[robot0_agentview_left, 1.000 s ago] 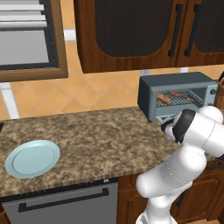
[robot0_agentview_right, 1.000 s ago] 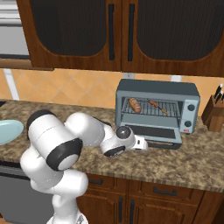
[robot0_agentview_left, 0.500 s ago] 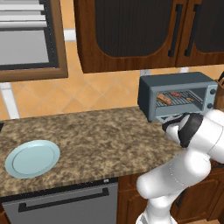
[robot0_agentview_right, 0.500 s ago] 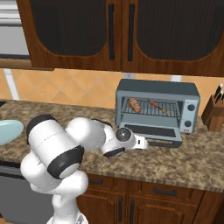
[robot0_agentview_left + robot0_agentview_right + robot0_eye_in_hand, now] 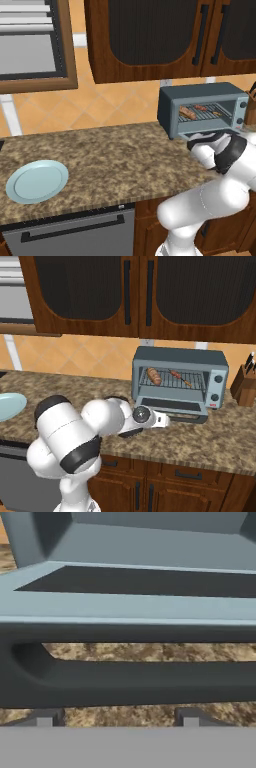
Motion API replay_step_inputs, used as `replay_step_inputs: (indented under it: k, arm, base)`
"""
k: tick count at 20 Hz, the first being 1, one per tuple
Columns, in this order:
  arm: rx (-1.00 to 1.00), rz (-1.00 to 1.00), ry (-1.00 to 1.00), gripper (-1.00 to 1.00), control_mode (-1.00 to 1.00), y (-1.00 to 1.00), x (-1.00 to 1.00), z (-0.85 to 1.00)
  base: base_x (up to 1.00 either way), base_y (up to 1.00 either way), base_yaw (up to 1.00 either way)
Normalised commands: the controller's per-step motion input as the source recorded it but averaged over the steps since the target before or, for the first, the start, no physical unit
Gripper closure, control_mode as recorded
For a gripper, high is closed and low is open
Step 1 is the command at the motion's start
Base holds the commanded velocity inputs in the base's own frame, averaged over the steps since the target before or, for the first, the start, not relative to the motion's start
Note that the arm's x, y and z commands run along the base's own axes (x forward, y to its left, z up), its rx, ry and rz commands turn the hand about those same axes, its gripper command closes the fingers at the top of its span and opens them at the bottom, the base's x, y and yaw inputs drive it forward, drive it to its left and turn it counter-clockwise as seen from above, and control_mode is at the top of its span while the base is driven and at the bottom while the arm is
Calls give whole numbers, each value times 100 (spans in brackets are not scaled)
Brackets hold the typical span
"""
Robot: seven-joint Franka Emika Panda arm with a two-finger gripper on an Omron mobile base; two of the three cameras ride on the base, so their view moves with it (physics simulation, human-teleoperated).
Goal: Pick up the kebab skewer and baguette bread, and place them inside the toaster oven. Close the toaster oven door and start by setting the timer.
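Note:
The grey-blue toaster oven (image 5: 215, 363) (image 5: 167, 107) stands at the counter's right end. Its door (image 5: 175, 406) (image 5: 128, 607) hangs dropped open and flat. On the wire rack inside lie the stubby brown baguette bread (image 5: 153, 376) (image 5: 187, 113) to the left and the thin kebab skewer (image 5: 180, 377) (image 5: 202, 107) to the right. My gripper (image 5: 166, 420) (image 5: 117, 718) is low at the door's front edge. It is open with nothing between its fingers. The dark bar handle (image 5: 128, 682) runs right across in front of the fingertips (image 5: 44, 717).
A pale blue plate (image 5: 36, 181) (image 5: 7, 406) sits on the granite counter (image 5: 115, 160) far to the left. A knife block (image 5: 245, 387) stands right of the oven. Dark wooden cabinets (image 5: 135, 291) hang overhead, and drawers lie below the counter edge.
My elbow has swung down and to the right while the hand has stayed close to the door's front edge. The fingers have kept the same spread.

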Motion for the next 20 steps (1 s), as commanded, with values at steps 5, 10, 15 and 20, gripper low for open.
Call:
replay_step_inputs:
  k: [5,10,15,20]
  arm:
    - [0,0,-12,-100,-100,-12,85,100]
    - [0,-1,-9,-100,-100,-16,79,100]
    - [0,-1,-3,-100,-100,-22,74,100]
    - [0,0,0,-100,-100,-24,68,100]
  base:
    - [0,0,0]
    - [0,0,0]
    - [0,0,0]
    - [0,0,0]
